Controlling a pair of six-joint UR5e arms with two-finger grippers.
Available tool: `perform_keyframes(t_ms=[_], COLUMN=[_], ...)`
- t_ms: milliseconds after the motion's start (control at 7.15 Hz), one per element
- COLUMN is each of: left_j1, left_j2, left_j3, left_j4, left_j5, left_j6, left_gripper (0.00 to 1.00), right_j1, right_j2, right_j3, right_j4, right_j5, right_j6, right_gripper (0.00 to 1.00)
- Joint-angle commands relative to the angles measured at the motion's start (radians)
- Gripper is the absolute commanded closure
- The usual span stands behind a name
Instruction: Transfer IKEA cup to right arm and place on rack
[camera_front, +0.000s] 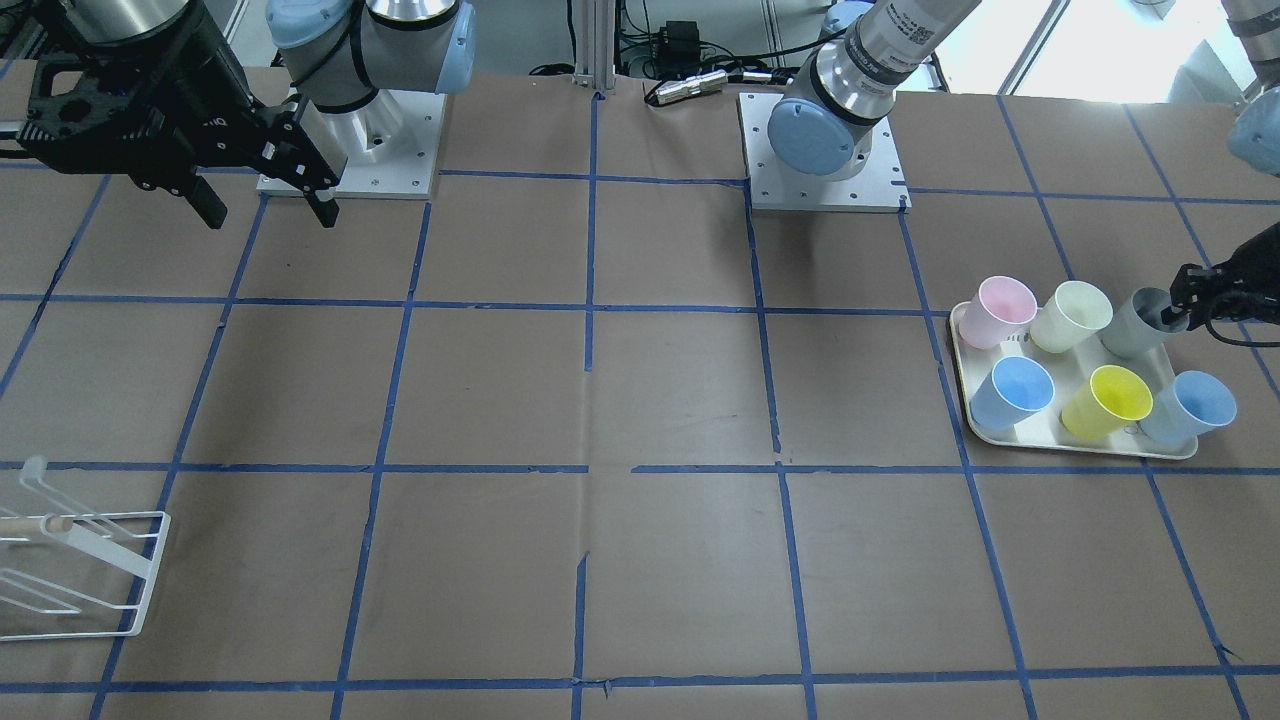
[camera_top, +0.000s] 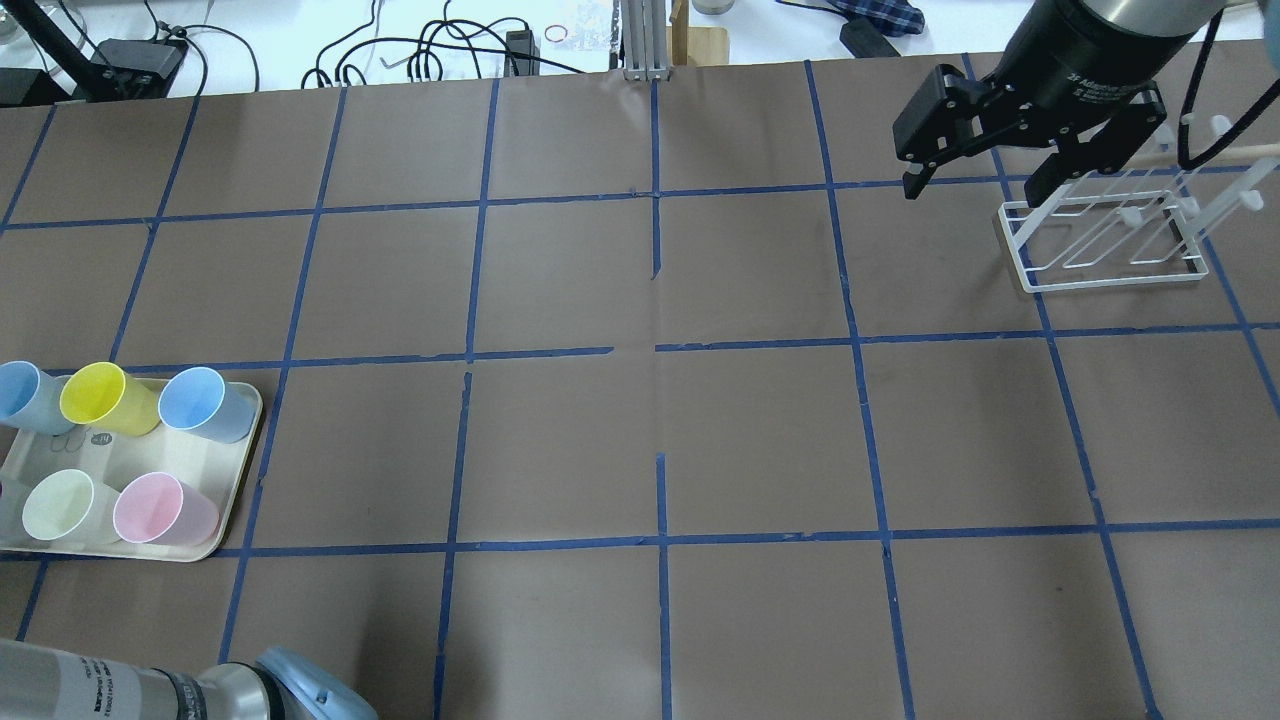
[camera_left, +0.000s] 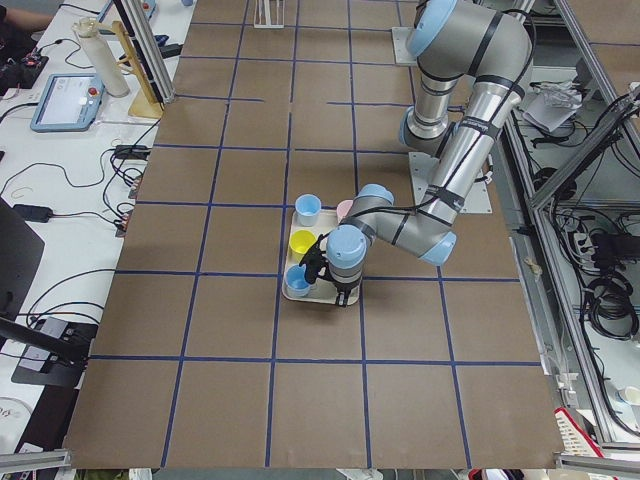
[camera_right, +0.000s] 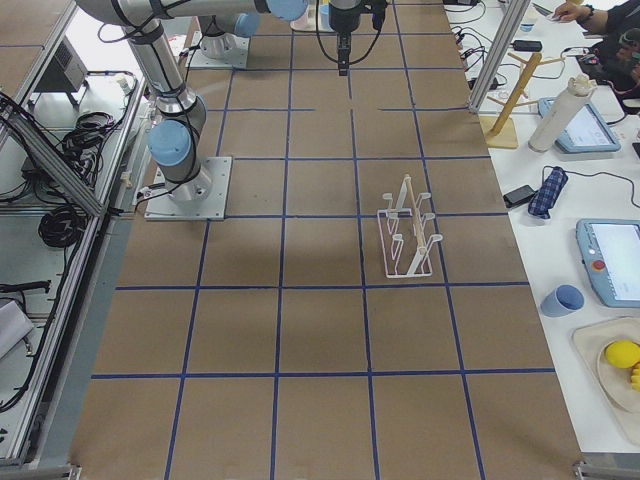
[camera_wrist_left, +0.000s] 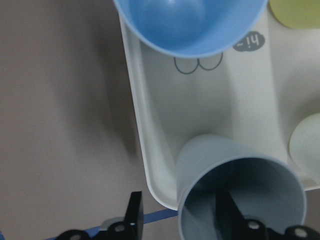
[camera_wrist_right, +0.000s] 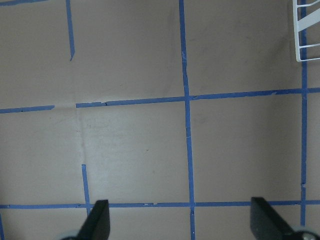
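Note:
The light-grey IKEA cup stands upright at the corner of the cream tray; it also shows in the left wrist view. My left gripper is open at the cup's rim. In the left wrist view one finger is inside the cup and the other outside, apart from the wall. My right gripper is open and empty, hanging above the table near its own base, also in the overhead view. The white wire rack stands on the table's right side, empty.
On the tray stand a pink cup, a cream-yellow cup, a yellow cup and two pale-blue cups, close around the grey one. Brown table with blue tape grid.

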Motion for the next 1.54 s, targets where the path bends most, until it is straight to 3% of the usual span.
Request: perform_keyframes(t_ms=[0, 280, 839, 1119, 1399], left_j1=[0.000, -0.003, -0.004, -0.096, -0.234], left_j2=[0.021, 0.050, 0.096, 0.119, 0.148], left_j3=[0.004, 0.081, 0.307, 0.440, 0.527], left_j4=[-0.004, -0.066, -0.486, -0.719, -0.987], left_j5=[-0.001, -0.001, 0.023, -0.039, -0.175], left_j6=[0.001, 0.007, 0.030, -0.010, -0.148], left_gripper=[1.00, 1.00, 1.00, 1.00, 1.00], right_j1=[-0.002, -0.007, -0.040, -0.117, -0.233], right_j2=[0.000, 0.002, -0.012, -0.014, -0.014], right_j3=[0.000, -0.005, -0.020, -0.061, -0.071], right_j4=[0.000, 0.034, 0.081, 0.211, 0.310], right_j5=[0.000, 0.013, 0.040, 0.106, 0.277], right_j6=[0.000, -0.005, 0.012, 0.014, 0.004], right_gripper=[0.00, 0.00, 0.00, 0.00, 0.00])
